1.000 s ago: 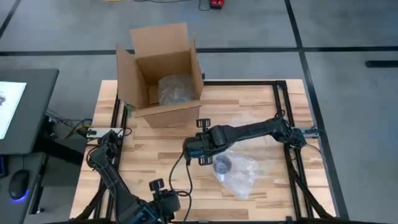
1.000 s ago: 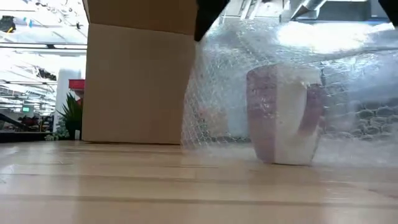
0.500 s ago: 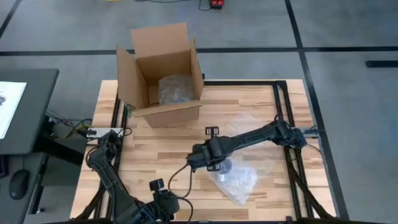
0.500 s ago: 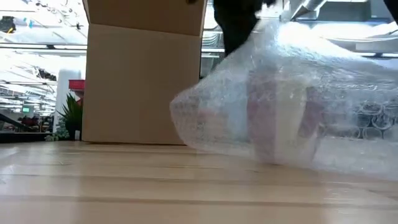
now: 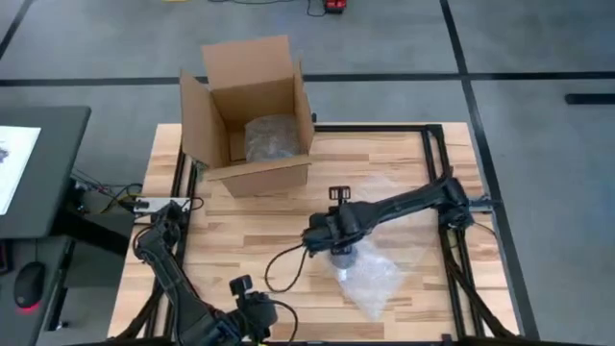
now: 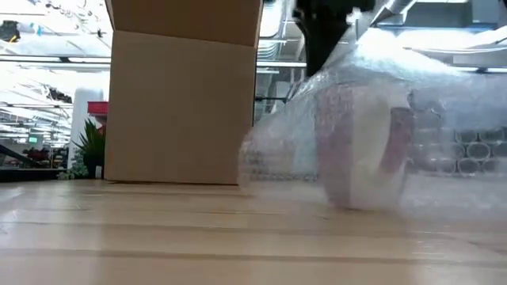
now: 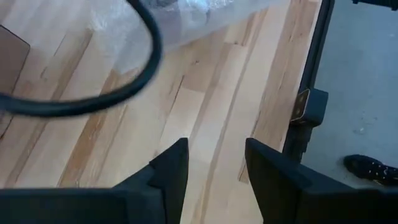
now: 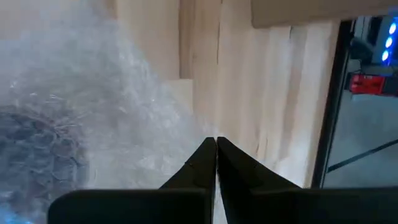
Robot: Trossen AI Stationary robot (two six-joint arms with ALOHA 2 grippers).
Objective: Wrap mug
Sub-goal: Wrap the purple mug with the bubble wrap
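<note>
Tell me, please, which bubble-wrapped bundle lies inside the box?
The grey bubble-wrapped bundle in the open brown cardboard box; the other, around the mug, sits on the table.

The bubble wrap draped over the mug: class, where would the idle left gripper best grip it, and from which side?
Probably the loose edge of the bubble wrap lying flat on the table nearest the left gripper, approached low from that near side. The mug stands upright beneath, and the right gripper already pinches the sheet above it.

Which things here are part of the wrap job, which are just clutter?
In the job:
- mug, standing under the wrap
- bubble wrap, draped over the mug
- right gripper, shut on the wrap's edge

Just about:
- box, open at the table's back, a wrapped bundle inside
- left gripper, open, waiting at the table's front edge
- cable
</note>
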